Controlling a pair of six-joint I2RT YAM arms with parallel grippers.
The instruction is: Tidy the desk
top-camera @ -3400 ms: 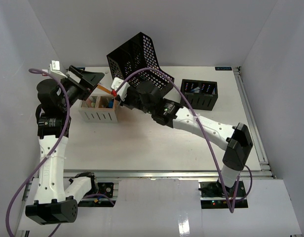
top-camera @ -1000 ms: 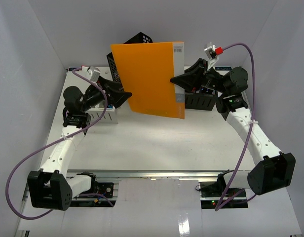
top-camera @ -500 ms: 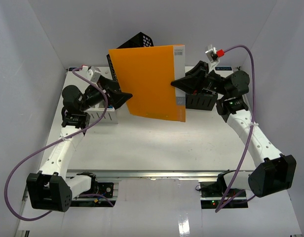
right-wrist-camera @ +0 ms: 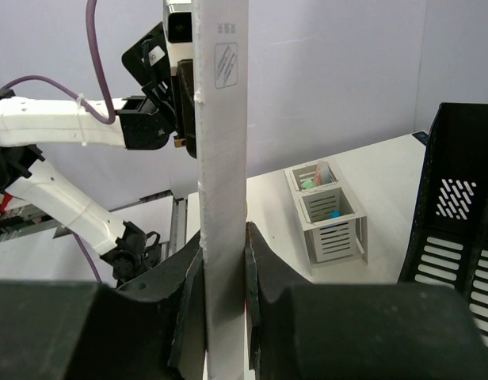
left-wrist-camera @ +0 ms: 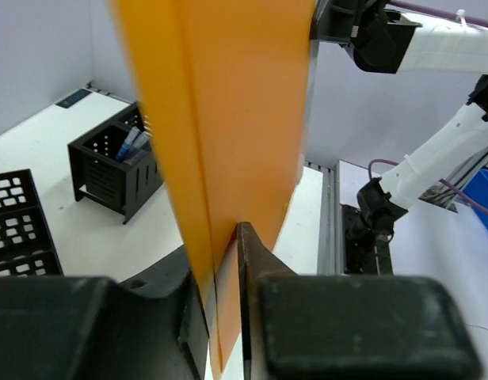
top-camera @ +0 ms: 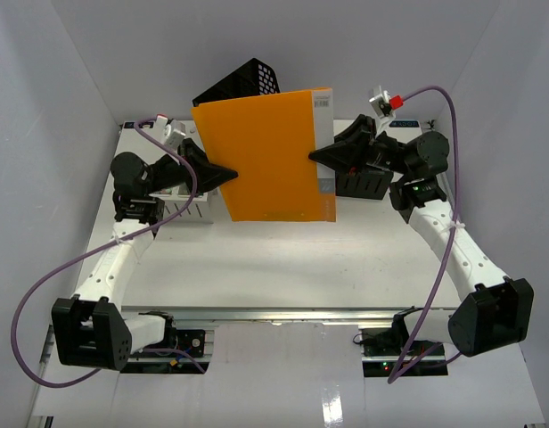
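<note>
Desk [top-camera: 283, 267] lies white and flat under both arms, its metal rail along the near edge. An orange folder [top-camera: 266, 160] hangs upright in the air above its far half, carried between the two arms. The left gripper [top-camera: 232, 173] is clamped on the folder's left edge, and the left wrist view shows the orange sheet pinched between its fingers [left-wrist-camera: 256, 257]. The right gripper [top-camera: 314, 156] is clamped on the white spine at the folder's right edge, its jaws tight on both faces in the right wrist view.

Against half a second ago, the folder's upper left corner has dropped, so its top edge slopes more steeply up to the right. More of the black tray [top-camera: 243, 80] behind it now shows. The bottom edge sits a little lower. The left gripper has closed on the folder's edge; the right grip is unchanged.

A white box [top-camera: 181, 212] stands on the desk behind the left arm, and a black box [top-camera: 368, 183] stands under the right gripper.
</note>
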